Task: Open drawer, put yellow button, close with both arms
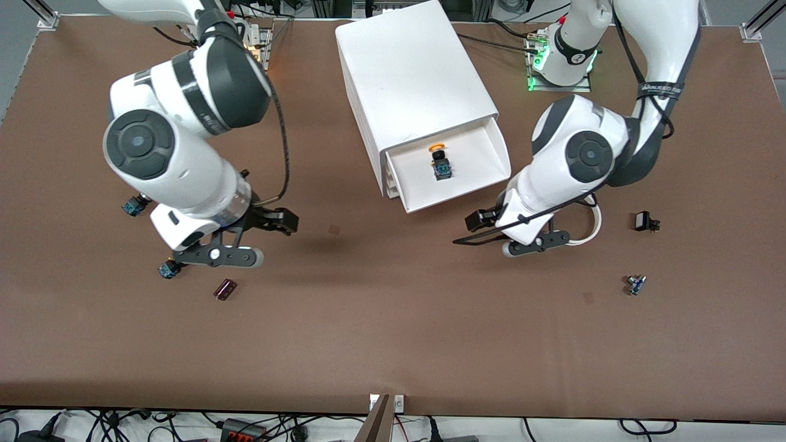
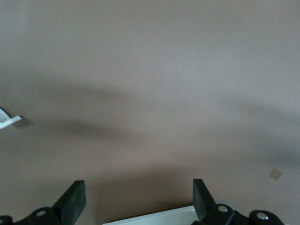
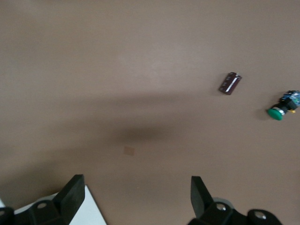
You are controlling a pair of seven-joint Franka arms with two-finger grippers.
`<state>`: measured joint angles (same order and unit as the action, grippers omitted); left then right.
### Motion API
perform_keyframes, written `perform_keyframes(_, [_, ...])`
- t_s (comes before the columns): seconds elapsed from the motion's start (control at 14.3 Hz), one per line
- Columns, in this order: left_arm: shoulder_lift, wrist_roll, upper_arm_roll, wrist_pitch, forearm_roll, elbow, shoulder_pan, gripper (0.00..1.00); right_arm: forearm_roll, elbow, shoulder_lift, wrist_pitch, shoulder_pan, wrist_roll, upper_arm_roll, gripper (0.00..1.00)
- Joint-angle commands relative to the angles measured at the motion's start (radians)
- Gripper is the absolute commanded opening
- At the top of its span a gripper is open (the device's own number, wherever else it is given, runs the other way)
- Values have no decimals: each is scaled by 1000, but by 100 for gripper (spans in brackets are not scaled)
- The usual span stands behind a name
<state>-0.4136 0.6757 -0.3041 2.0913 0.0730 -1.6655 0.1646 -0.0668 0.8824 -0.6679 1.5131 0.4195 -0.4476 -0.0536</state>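
The white cabinet (image 1: 411,73) stands at the middle of the table. Its uppermost drawer (image 1: 457,190) is pulled out. The yellow button (image 1: 439,161) lies inside it, yellow cap toward the cabinet. My left gripper (image 1: 480,219) is open and empty over the table beside the drawer's front, toward the left arm's end. In the left wrist view (image 2: 138,187) a white drawer edge (image 2: 154,216) shows between its fingers. My right gripper (image 1: 281,221) is open and empty over the table toward the right arm's end. It also shows in the right wrist view (image 3: 136,185).
A dark red part (image 1: 225,289) (image 3: 229,83), a green-capped button (image 1: 167,269) (image 3: 282,108) and another button (image 1: 135,205) lie near the right arm. A black part (image 1: 646,221) and a small blue part (image 1: 635,284) lie toward the left arm's end.
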Motion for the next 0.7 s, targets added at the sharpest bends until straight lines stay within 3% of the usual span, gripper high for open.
perform_keyframes(0.0, [41, 19, 3, 22, 7, -63, 32, 100, 28, 46, 24, -11, -17, 35, 0, 100])
perform_keyframes(0.28, [48, 74, 2, 21, 5, -97, 75, 100, 22, 123, 65, 16, -112, 139, 3, 100])
perform_keyframes(0.63, [76, 102, -6, -5, 5, -141, 112, 100, 47, 416, 266, 188, -195, 141, 4, 100])
